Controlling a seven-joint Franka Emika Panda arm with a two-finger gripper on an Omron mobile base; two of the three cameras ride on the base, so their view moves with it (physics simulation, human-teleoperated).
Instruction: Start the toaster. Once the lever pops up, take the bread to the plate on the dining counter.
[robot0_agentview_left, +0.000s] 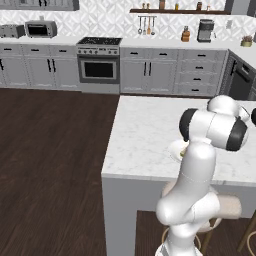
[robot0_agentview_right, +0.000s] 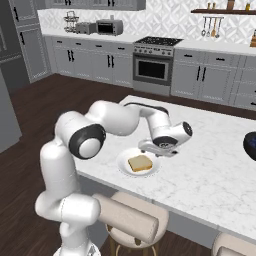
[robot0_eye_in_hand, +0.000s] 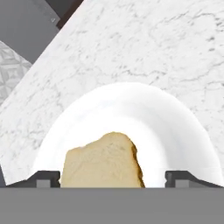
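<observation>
The bread (robot0_agentview_right: 140, 163) lies flat on the plate (robot0_agentview_right: 123, 164) near the front edge of the dining counter (robot0_agentview_right: 210, 170). The gripper (robot0_eye_in_hand: 113, 178) hangs just above it, jaws spread wide and holding nothing. This looks like the approach step; next the arm should lower to grasp the bread. No readable writing anywhere.

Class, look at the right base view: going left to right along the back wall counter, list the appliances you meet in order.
Boxy grey metal toaster → wider grey toaster oven with dark glass door → steel stove with black burner top and oven window.
</observation>
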